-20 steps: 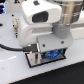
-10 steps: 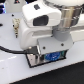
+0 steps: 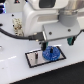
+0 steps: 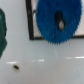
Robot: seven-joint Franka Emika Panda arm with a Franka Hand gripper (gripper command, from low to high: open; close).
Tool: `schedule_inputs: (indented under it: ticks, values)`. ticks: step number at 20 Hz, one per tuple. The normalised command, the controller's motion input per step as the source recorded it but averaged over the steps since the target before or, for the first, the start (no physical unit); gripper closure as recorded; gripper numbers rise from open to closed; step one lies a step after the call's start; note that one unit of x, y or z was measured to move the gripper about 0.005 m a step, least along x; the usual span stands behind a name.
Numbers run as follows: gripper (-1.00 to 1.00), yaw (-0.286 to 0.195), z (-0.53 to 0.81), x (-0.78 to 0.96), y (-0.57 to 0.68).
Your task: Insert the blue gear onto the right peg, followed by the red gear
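Take the grey plate as your reference: the blue gear lies flat on it, toward the end of the plate on the exterior view's right, directly under the arm's head. In the wrist view the blue gear fills much of the frame, with its centre hole showing dark and the plate's black edge running just beside its teeth. You can see the right peg itself; it is the dark shape inside the hole. The gripper hangs just above the gear, and the exterior view shows that its jaws are spread wide. If the step in hand is seating and releasing the blue gear, judge it by flatness: the disc should sit level on the plate with no tilt, and it looks level here. Lift straight up from the plate, without any sideways drag that would pull the gear off the pin. The red gear is not in view in either picture; the dark green shape at the wrist view's left edge is the gripper's own finger.
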Motion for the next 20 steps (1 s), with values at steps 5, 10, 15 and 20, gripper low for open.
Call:
schedule_inputs:
  ticks: [5, 10, 15, 20]
  values:
    - [-1.00, 0.000, 0.11, -0.78, 0.36]
    - [-1.00, 0.000, 0.05, -0.81, 0.24]
    - [-1.00, 0.000, -0.03, -0.76, 0.29]
    - [-1.00, 0.000, -0.10, -0.70, 0.27]
